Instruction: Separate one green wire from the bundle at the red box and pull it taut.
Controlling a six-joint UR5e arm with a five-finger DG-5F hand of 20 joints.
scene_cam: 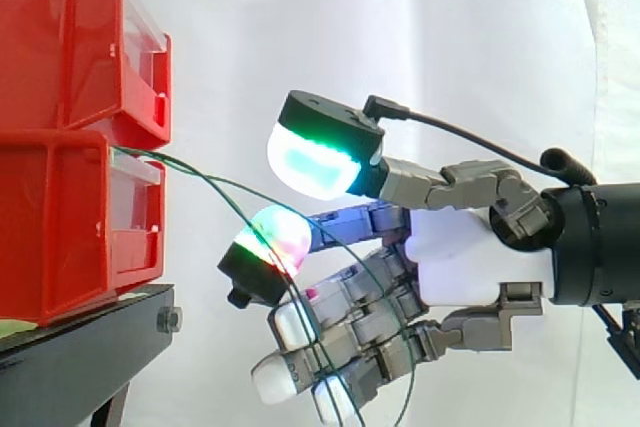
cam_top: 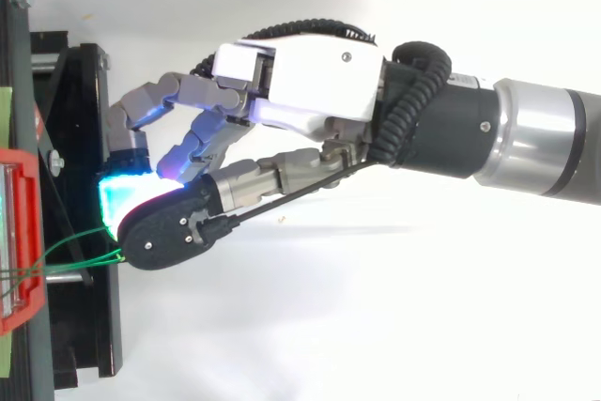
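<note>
Thin green wires [scene_cam: 200, 173] come out between the two stacked red bins [scene_cam: 60, 217] at the left and sag to the right and down. My hand [scene_cam: 460, 257] reaches in from the right, thumb on top with a green-cyan pad [scene_cam: 310, 162]. A finger pad below it [scene_cam: 270, 239] glows green and red. One wire runs through the gap between these two pads, which stand apart. Another wire hangs down across the lower fingers. From above, the wires [cam_top: 66, 260] lead from the red bin [cam_top: 23, 232] to the thumb tip of the hand [cam_top: 319, 82].
The bins sit on a black stand [scene_cam: 90, 347], whose edge lies just left of my fingertips [cam_top: 80, 138]. A white curtain fills the background, and open room lies to the right of the stand.
</note>
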